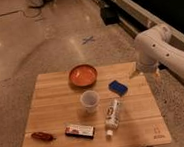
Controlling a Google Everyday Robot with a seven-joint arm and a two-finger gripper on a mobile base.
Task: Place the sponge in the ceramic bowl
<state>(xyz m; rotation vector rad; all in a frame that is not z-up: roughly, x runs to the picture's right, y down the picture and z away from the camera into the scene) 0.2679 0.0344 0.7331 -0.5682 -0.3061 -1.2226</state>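
The blue sponge (pixel 118 87) lies flat on the wooden table (pixel 54 103), right of centre. The ceramic bowl (pixel 82 75), orange-brown inside, sits near the table's far edge, up and left of the sponge, and looks empty. My gripper (pixel 142 74) hangs at the end of the white arm (pixel 155 47) over the table's far right corner. It is a short way right of the sponge, apart from it, and holds nothing that I can see.
A translucent cup (pixel 90 100) stands mid-table, between bowl and front edge. A white tube (pixel 112 117) lies in front of the sponge. A dark red-and-white box (pixel 80 131) and a small red object (pixel 42 137) lie near the front edge. Shiny floor surrounds the table.
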